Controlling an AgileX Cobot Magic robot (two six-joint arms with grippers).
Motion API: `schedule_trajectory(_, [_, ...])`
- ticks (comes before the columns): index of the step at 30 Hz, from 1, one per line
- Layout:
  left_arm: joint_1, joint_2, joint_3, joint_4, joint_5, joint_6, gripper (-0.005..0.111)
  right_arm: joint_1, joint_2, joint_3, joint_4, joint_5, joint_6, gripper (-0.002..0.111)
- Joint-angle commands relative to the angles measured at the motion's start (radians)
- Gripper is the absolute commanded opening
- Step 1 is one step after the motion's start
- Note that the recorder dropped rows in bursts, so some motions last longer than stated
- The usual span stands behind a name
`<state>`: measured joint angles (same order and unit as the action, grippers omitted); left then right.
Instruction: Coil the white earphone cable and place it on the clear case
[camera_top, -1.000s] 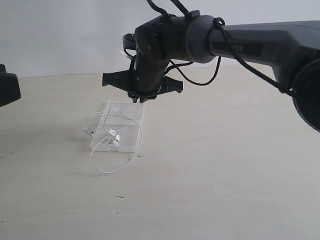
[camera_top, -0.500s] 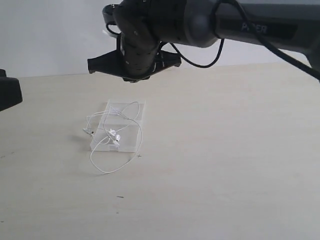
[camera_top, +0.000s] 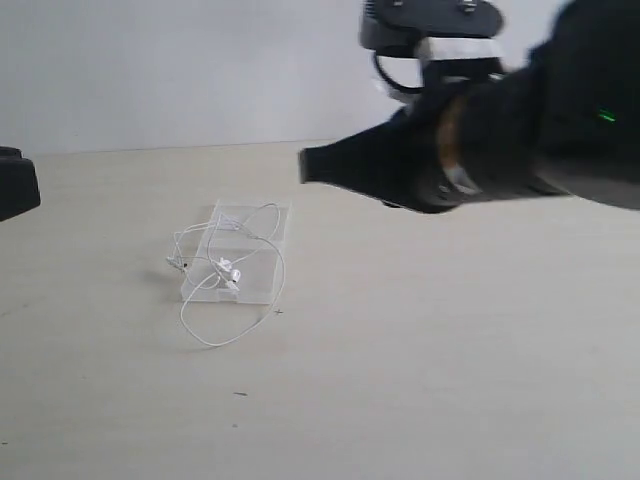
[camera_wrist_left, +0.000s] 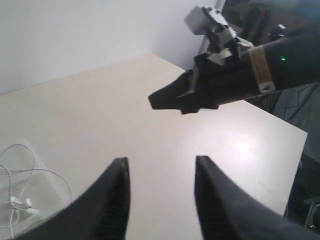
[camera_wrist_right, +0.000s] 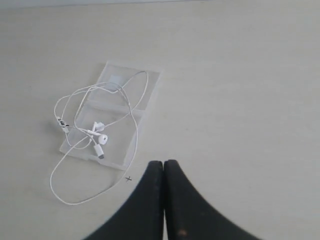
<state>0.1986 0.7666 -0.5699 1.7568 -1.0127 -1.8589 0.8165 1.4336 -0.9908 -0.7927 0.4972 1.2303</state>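
The white earphone cable (camera_top: 230, 268) lies in loose loops on the clear case (camera_top: 262, 285), its two earbuds (camera_wrist_right: 99, 131) and plug near the case's middle. One long loop (camera_wrist_right: 65, 200) trails off the case onto the table. The case (camera_wrist_right: 152, 95) lies flat with its white patch on the far panel. My right gripper (camera_top: 305, 166) hovers high and to the right of the case, shut with nothing between its fingers (camera_wrist_right: 163, 163). My left gripper (camera_wrist_left: 161, 160) is open and empty, well away from the cable (camera_wrist_left: 19, 202); only a dark part of that arm (camera_top: 15, 185) shows at the exterior view's left edge.
A plain beige tabletop (camera_top: 420, 380) spreads around the case, with a white wall (camera_top: 150, 70) behind it. A small black cross mark (camera_wrist_right: 128, 178) sits on the table beside the case. The right arm (camera_wrist_left: 230, 75) hangs over the table's far side in the left wrist view.
The right gripper has risen from just above the case and swung away to the right and toward the camera. Cable and case have not moved.
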Motion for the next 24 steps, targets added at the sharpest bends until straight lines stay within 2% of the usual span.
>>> schedule_trajectory(1, [0.001,-0.006,0.005,-0.012,-0.079,-0.009,0.0,-0.002,-0.31,0.302,-0.233,-0.074,0.27,0.0])
schedule_trajectory(5, [0.001,-0.008,0.005,-0.082,-0.199,-0.009,0.0,-0.002,-0.57,0.488,-0.299,-0.084,0.343,0.0])
schedule_trajectory(10, [0.001,-0.048,0.005,-0.126,-0.208,-0.036,0.0,-0.002,-0.72,0.574,-0.301,-0.088,0.35,0.0])
schedule_trajectory(16, [0.001,-0.133,0.012,-0.155,-0.208,-0.1,0.0,-0.002,-0.804,0.649,-0.297,-0.105,0.346,0.0])
schedule_trajectory(21, [0.001,-0.184,0.019,-0.158,-0.208,-0.111,0.0,-0.002,-0.808,0.665,-0.184,-0.105,0.341,0.0])
schedule_trajectory(24, [0.001,-0.196,0.019,-0.149,-0.208,-0.109,0.0,-0.002,-0.808,0.665,-0.181,-0.108,0.341,0.0])
